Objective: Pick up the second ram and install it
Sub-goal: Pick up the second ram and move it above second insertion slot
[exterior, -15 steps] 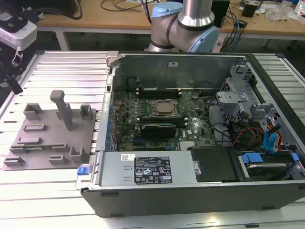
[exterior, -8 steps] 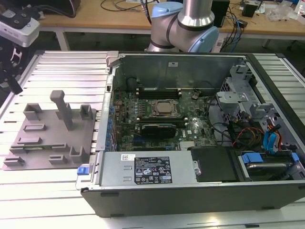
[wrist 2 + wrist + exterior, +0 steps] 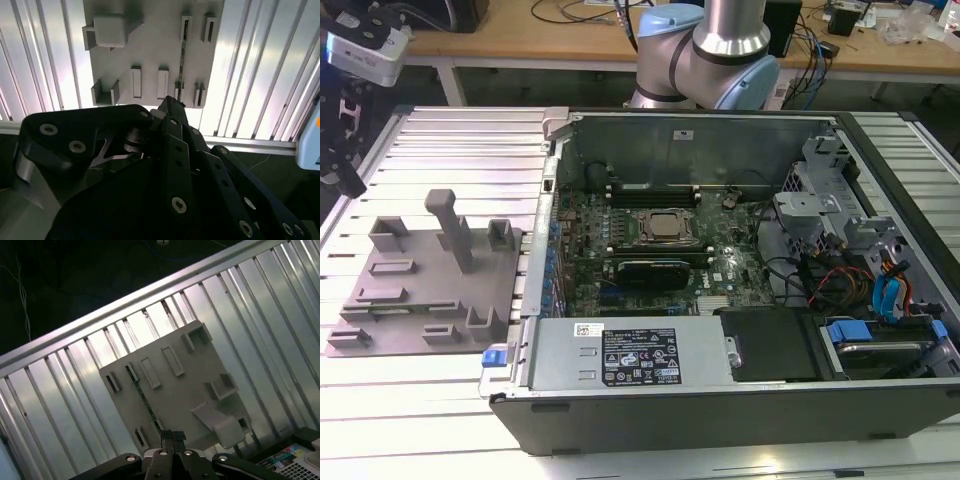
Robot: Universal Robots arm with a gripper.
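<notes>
Exterior view, table: a slatted metal table (image 3: 450,150) carries a grey tray (image 3: 420,290) towards the exterior view's left and an open computer case (image 3: 720,420) towards its right.
Exterior view, tray: several low slotted blocks and one tall post (image 3: 450,225) stand on it.
Exterior view, case: its side is off, showing the motherboard (image 3: 650,250) and a silver power supply (image 3: 630,355) along the near wall.
Exterior view, arm: the arm's base (image 3: 705,60) rises behind the case.
Second wrist view, gripper: the gripper (image 3: 170,102) hangs over the tray (image 3: 150,45), its black linkages filling the foreground; the jaws are pressed together and hold nothing.
Second wrist view, second ram: the second ram (image 3: 182,55) shows as a thin dark line standing on edge on the tray, running between small slotted blocks at each end; the gripper's tip points towards one end of it and is not touching it.
First wrist view, gripper: the gripper (image 3: 172,436) shows two fingertips side by side with only a hairline between them, and nothing pinched.
First wrist view, second ram: the second ram (image 3: 144,399) lies as a dark, slightly green line across the tray (image 3: 185,390), in its blocks.
First wrist view, table: bright slats (image 3: 75,390) surround the tray.
</notes>
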